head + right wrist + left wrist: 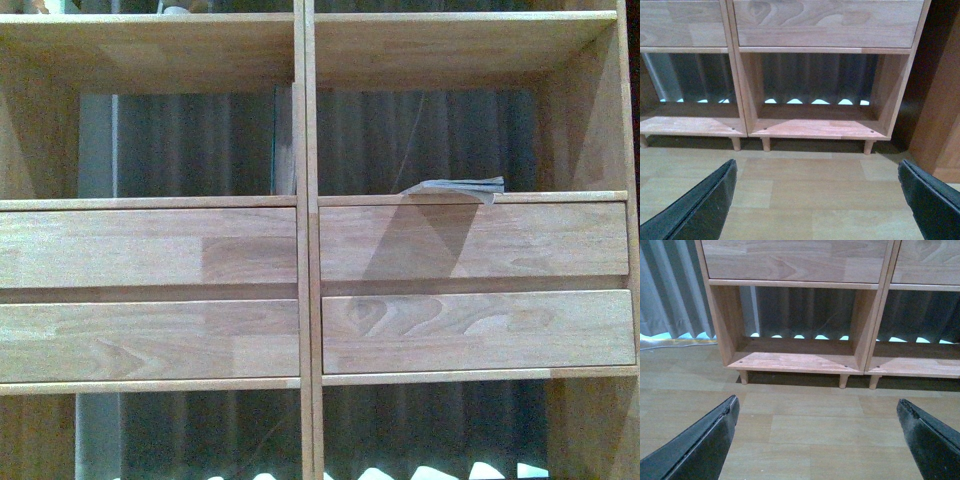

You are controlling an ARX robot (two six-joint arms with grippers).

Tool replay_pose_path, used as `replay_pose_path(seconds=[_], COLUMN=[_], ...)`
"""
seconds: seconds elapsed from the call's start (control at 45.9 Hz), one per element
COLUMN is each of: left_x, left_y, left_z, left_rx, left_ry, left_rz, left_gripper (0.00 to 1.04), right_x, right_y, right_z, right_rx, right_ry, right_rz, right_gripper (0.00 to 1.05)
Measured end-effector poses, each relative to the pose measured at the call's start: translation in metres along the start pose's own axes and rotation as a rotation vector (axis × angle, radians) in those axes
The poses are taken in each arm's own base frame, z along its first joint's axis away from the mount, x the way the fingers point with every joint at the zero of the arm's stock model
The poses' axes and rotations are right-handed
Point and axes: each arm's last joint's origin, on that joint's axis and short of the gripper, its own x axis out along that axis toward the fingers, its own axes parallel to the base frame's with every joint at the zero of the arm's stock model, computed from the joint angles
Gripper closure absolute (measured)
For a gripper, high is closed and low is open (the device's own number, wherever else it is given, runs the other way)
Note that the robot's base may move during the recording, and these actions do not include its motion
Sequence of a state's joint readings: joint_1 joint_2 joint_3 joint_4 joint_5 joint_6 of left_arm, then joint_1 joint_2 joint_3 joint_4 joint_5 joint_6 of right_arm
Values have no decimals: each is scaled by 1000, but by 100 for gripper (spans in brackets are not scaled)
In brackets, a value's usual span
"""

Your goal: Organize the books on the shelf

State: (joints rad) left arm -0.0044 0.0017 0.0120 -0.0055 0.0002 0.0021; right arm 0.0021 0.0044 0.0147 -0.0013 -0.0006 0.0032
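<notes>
Left fingers (700, 445) and right fingers (702, 202) wide apart, empty; paperback (455, 188) edge-on (cover unseen)

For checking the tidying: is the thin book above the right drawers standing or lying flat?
Lying flat. The thin book rests on the shelf, its corner hanging over the front edge.

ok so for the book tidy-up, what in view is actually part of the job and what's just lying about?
Job: shelf; flat book; upright book against the divider; left hand and right hand, both open, empty.
Just there: curtain; darker cabinet; wood floor.
</notes>
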Motion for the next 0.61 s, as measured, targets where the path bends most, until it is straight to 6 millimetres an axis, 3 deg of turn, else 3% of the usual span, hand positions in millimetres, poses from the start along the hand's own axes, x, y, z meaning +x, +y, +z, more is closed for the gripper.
replay_pose_path(seconds=[0.61], left_x=[0], left_y=[0], left_z=[0], left_rx=[0], left_ry=[0], left_rz=[0], left_gripper=[7], right_x=[0], right_y=[0], right_z=[0], right_rx=[0], right_ry=[0], right_rz=[0], right_gripper=[7])
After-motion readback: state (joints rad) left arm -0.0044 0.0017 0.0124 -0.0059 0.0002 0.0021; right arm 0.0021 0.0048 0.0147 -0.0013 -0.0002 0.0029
